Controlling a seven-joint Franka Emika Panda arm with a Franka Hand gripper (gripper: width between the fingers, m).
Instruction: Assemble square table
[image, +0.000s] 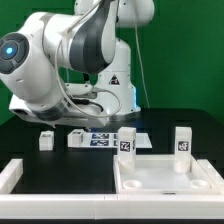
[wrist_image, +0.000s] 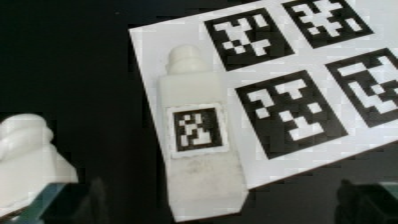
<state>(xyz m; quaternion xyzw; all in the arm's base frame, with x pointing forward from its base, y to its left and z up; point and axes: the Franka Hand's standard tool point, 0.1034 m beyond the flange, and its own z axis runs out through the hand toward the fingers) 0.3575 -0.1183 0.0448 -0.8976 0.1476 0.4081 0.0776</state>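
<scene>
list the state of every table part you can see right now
square panel: lying flat
one panel leg: upright on it
other panel leg: upright on it
third leg: lying loose on marker board
fourth leg: loose, off the board

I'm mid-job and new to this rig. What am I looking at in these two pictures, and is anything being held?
The white machine is a Panda robot arm. One picture is from a camera off the arm, the other from its wrist. On the black table lies the square tabletop with two upright legs standing on it. One loose leg lies alone; another leg lies partly on the marker board. The gripper is open and isn't holding anything.
</scene>
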